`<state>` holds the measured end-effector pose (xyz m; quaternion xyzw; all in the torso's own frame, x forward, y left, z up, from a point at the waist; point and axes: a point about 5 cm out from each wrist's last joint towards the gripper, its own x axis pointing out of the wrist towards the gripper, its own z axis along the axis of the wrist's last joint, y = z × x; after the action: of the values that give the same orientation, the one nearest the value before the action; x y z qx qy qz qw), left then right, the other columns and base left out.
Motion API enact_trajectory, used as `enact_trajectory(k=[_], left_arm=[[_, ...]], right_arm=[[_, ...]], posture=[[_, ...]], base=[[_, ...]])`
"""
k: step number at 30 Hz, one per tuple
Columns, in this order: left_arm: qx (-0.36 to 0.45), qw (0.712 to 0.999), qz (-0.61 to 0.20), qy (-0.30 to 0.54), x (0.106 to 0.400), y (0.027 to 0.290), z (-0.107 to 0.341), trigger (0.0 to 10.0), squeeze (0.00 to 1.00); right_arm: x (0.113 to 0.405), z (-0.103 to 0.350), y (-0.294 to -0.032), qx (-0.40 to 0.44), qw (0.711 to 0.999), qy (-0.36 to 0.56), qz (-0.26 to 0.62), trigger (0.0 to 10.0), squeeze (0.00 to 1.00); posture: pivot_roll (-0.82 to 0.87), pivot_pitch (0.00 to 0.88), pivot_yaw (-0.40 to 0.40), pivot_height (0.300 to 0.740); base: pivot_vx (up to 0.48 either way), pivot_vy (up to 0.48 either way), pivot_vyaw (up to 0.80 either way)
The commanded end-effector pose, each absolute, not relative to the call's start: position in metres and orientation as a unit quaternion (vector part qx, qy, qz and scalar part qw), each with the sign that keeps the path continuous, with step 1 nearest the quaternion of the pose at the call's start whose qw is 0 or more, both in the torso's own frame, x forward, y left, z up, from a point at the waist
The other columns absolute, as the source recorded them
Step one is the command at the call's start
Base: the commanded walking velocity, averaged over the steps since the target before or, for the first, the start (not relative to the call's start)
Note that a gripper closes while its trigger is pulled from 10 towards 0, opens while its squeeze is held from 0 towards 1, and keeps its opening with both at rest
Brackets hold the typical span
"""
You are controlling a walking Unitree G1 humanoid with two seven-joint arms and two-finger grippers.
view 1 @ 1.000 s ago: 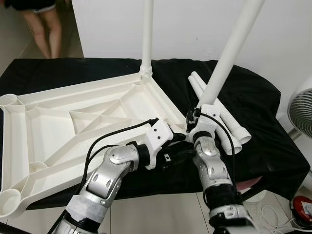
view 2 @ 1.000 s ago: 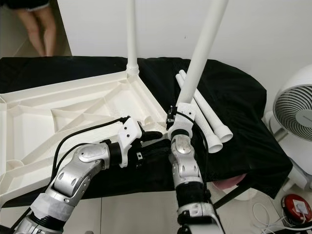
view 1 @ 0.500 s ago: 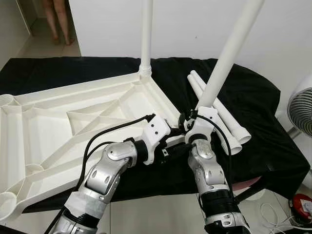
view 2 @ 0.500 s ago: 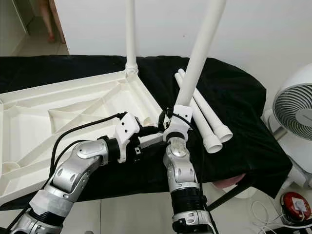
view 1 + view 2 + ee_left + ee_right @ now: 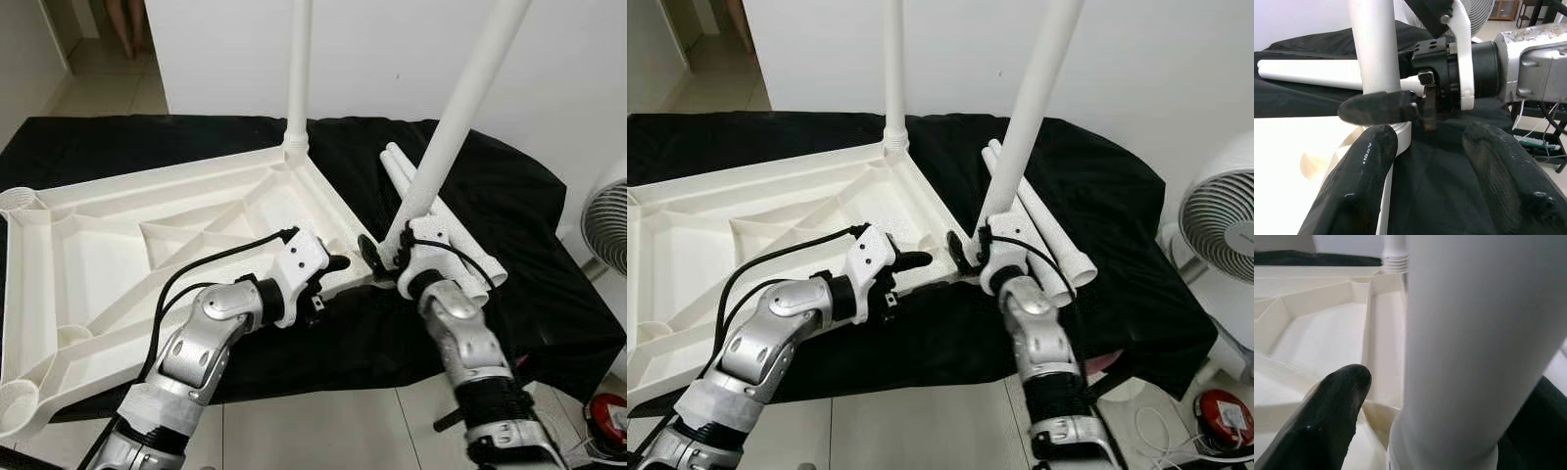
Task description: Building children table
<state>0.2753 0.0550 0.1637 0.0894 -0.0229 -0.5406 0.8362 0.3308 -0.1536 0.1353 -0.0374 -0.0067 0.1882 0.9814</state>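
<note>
White plastic tabletop [image 5: 147, 235] upside down on black cloth [image 5: 529, 215], right gripper [image 5: 384, 257] fingers open around a smooth round leg [image 5: 460, 108] mid-frame, left gripper [image 5: 331, 266] fingers spread beside it, spare legs [image 5: 470, 257] and fan [image 5: 1220, 230] right.

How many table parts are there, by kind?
Tabletop: 1
Legs standing at a corner: 2, the far one and the tilted one at the right tool
Loose legs on the cloth: 2
Total: 5
</note>
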Motion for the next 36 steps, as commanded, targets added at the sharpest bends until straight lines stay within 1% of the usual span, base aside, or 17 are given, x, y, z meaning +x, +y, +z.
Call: enact_trajectory(k=[1,5,6,15,16,17,18,19,27,28,34,36], left_arm=[[0.09,0.845,-0.527,-0.029,0.273,0.053,0.164,10.0,0.0],[0.087,0.842,-0.531,-0.029,0.27,0.05,0.164,10.0,0.0],[0.085,0.839,-0.536,-0.028,0.268,0.048,0.163,10.0,0.0],[0.085,0.837,-0.539,-0.026,0.266,0.046,0.162,10.0,0.0],[0.085,0.837,-0.541,-0.026,0.265,0.046,0.161,10.0,0.0],[0.085,0.837,-0.541,-0.026,0.265,0.046,0.161,10.0,0.0],[0.085,0.835,-0.543,-0.025,0.264,0.045,0.161,10.0,0.0],[0.085,0.834,-0.545,-0.024,0.263,0.044,0.161,10.0,0.0],[0.084,0.832,-0.548,-0.022,0.262,0.042,0.16,10.0,0.0],[0.084,0.832,-0.548,-0.022,0.262,0.042,0.16,10.0,0.0],[0.083,0.831,-0.549,-0.021,0.261,0.042,0.16,10.0,0.0],[0.084,0.831,-0.55,-0.022,0.262,0.041,0.159,10.0,0.0]], right_arm=[[0.335,0.136,-0.159,-0.059,0.972,-0.011,0.226,10.0,0.0],[0.339,0.135,-0.165,-0.079,0.966,-0.007,0.245,10.0,0.0],[0.343,0.135,-0.167,-0.082,0.961,0.0,0.265,10.0,0.0],[0.347,0.134,-0.166,-0.097,0.953,0.002,0.288,10.0,0.0],[0.349,0.134,-0.166,-0.102,0.949,0.004,0.3,8.0,0.0],[0.349,0.134,-0.166,-0.102,0.949,0.004,0.3,8.0,0.0],[0.352,0.134,-0.166,-0.114,0.942,0.008,0.315,2.0,0.0],[0.356,0.134,-0.166,-0.126,0.935,0.014,0.332,0.0,0.0],[0.357,0.13,-0.172,-0.13,0.933,0.024,0.335,0.0,0.0],[0.357,0.128,-0.173,-0.131,0.934,0.027,0.331,10.0,0.0],[0.356,0.125,-0.176,-0.126,0.938,0.033,0.323,10.0,0.0],[0.356,0.121,-0.178,-0.121,0.944,0.04,0.304,10.0,0.0]], posture=[[-0.05,0.0,-0.041,0.74],[-0.05,0.0,-0.039,0.74],[-0.05,0.0,-0.038,0.74],[-0.05,0.0,-0.037,0.74],[-0.05,0.0,-0.036,0.74],[-0.05,0.0,-0.036,0.74],[-0.05,0.0,-0.035,0.74],[-0.05,0.0,-0.036,0.74],[-0.05,0.0,-0.036,0.74],[-0.05,0.0,-0.039,0.74],[-0.05,0.0,-0.039,0.74],[-0.05,0.0,-0.042,0.74]], base=[[0.0,0.0,0.0],[0.0,0.0,0.0],[0.0,0.0,0.0],[0.0,0.0,0.0],[0.0,0.0,0.0],[0.0,0.0,0.0],[0.0,0.0,0.0],[0.0,0.0,0.0],[0.0,0.0,0.0],[0.0,0.0,0.0],[0.0,0.0,0.0],[0.0,0.0,0.0]])
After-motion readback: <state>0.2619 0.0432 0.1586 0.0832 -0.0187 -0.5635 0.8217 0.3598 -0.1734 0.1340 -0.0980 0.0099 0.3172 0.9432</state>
